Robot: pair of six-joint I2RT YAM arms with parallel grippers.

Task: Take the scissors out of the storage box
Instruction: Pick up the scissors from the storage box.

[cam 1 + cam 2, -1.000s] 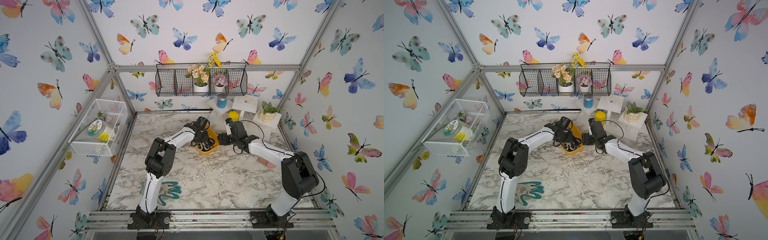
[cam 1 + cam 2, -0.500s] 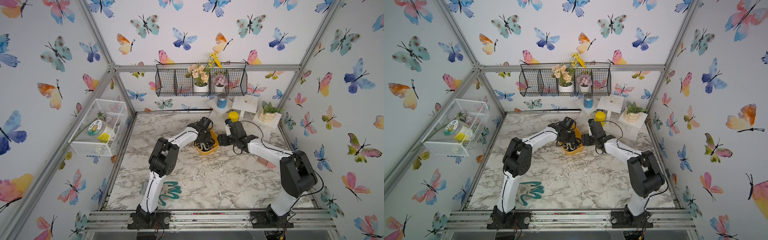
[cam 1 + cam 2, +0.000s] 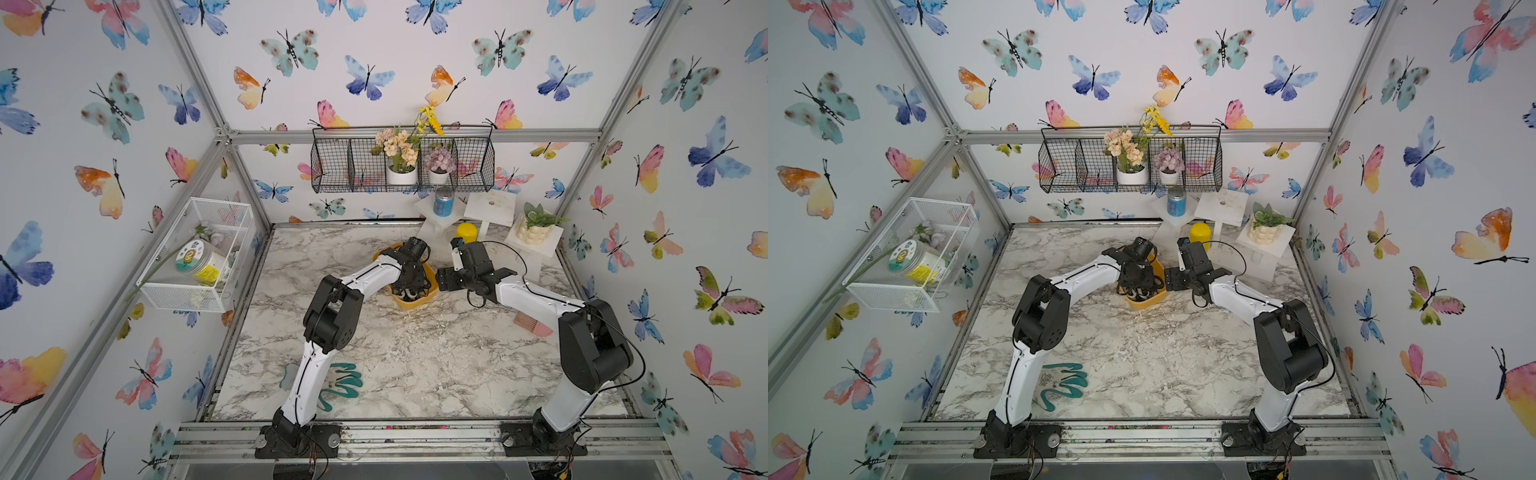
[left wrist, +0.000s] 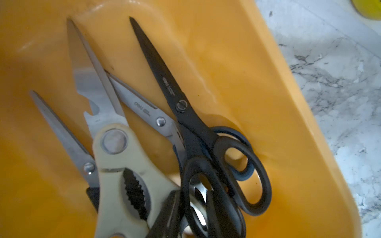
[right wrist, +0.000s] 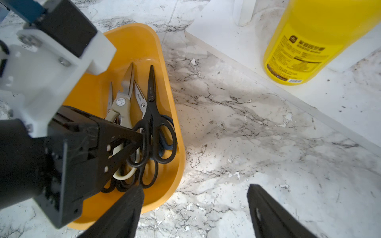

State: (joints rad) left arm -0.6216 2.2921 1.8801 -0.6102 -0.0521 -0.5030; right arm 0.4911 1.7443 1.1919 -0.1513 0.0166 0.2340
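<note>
The yellow-orange storage box sits at the back middle of the marble table. Several scissors lie in it, handles bunched together: a black pair on top, cream-handled shears and silver-bladed pairs beside it. My left gripper reaches down into the box and is still slightly open around a handle loop of the black scissors. My right gripper hovers open just outside the box's near corner, holding nothing.
A yellow bottle and white stands are close behind the right arm. A pink brush lies at the right and a teal shape at the front left. A black wire basket and a white mesh basket hang on the walls.
My left gripper has shifted a little to the right, deeper over the scissor handles in the box. The right arm has barely moved.
</note>
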